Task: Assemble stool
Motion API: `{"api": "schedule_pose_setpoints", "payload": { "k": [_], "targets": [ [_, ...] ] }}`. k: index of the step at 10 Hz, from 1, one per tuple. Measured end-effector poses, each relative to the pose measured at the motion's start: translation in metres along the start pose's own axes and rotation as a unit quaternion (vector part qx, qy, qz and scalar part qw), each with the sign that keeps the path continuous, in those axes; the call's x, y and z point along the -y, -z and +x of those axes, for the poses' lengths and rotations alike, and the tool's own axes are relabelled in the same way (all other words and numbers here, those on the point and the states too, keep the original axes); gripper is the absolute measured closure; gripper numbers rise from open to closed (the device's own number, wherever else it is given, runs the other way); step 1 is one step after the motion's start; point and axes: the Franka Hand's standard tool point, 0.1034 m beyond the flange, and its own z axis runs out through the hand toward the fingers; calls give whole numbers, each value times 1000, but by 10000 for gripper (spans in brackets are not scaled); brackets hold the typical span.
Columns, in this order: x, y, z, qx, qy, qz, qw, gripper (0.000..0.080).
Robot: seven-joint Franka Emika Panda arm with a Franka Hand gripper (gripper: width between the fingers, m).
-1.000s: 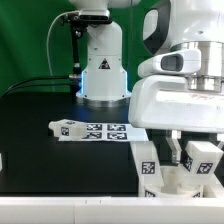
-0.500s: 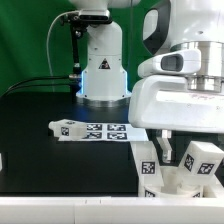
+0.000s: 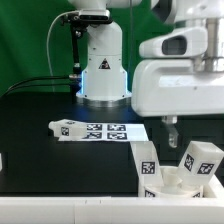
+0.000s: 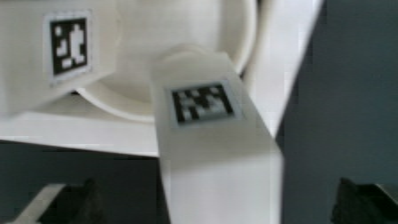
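Observation:
The stool's round white seat [image 3: 178, 182] lies at the front of the exterior view's right. Two chunky tagged legs stand up from it: one upright [image 3: 146, 165], one leaning [image 3: 197, 160]. My gripper [image 3: 190, 130] hangs open above the leaning leg and clear of it. In the wrist view this leg [image 4: 214, 120] runs between my spread fingertips [image 4: 63, 202] without touching them. The seat's rim [image 4: 107, 100] and the other leg [image 4: 68, 45] lie beyond it. A loose leg [image 3: 64, 128] lies on the table further left.
The marker board [image 3: 112, 131] lies flat mid-table beside the loose leg. The robot's base [image 3: 103, 75] stands behind it. A white ledge [image 3: 60, 210] runs along the table's front edge. A green curtain backs the scene.
My gripper has risen straight up off the leaning leg. The leg stays in the seat, tilted as before.

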Motion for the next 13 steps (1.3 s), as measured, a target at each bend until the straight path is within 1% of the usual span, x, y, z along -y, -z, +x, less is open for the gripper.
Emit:
{"api": "schedule_pose_setpoints", "payload": {
  "k": [1, 2, 3, 4, 5, 6, 7, 8, 9, 10, 11, 12, 13],
  "targets": [
    [3, 3, 1, 31, -6, 2, 1000, 151],
    [3, 2, -2, 63, -6, 4, 998, 151],
    [2, 1, 2, 54, -6, 3, 999, 151],
    [1, -2, 1, 54, -8, 4, 998, 151],
    [-3, -10, -2, 52, -15, 5, 999, 151],
    [-6, -19, -2, 46, -16, 3, 999, 151],
    [-9, -24, 0, 38, -21, 3, 999, 151],
    [-13, -27, 1, 32, -32, 3, 999, 151],
    [-13, -27, 1, 32, -40, 1, 999, 151],
    [-13, -28, 1, 32, -58, 1, 998, 252],
    [-13, -28, 1, 33, -94, 0, 995, 387],
    [-13, -28, 1, 33, -128, -1, 991, 387],
    [-13, -28, 1, 33, -164, -2, 986, 466]
  ]
}}
